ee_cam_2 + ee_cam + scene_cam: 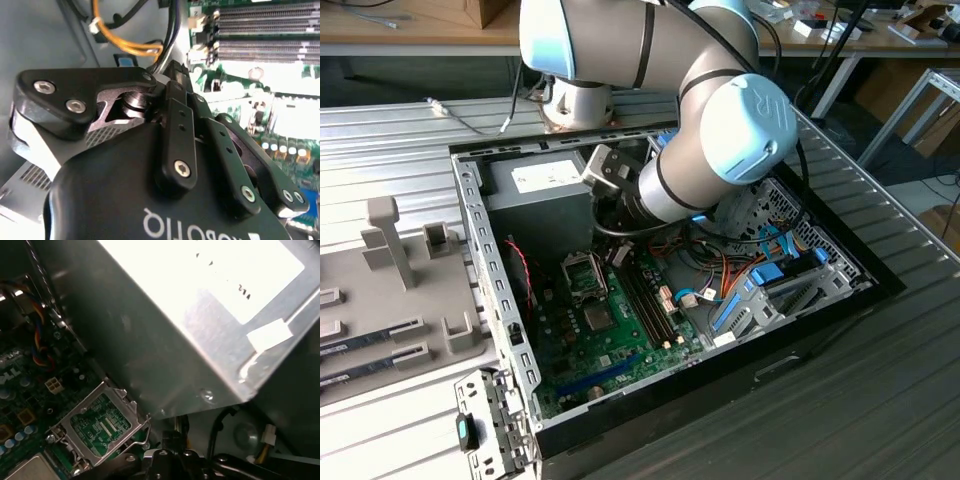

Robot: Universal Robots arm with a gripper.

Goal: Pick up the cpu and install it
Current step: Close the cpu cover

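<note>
My gripper [612, 212] reaches down into the open computer case, between the grey power-supply box [545, 185] and the motherboard [610, 335]. In the second wrist view the gripper [174, 70] is seen from behind its black linkages, pointing toward the memory slots [265, 30]. The open socket frame [102, 422] lies close in front of the gripper [172, 452]. Beside that frame [584, 273], a silver-grey square [598, 318] sits on the board. I cannot tell whether it is the cpu.
The case's metal walls [480, 250] hem the arm in. Yellow and black cables [125, 45] run past the gripper, and blue and orange cables [750, 280] fill the exterior view's right half of the case. A grey fixture with memory sticks [380, 335] stands outside.
</note>
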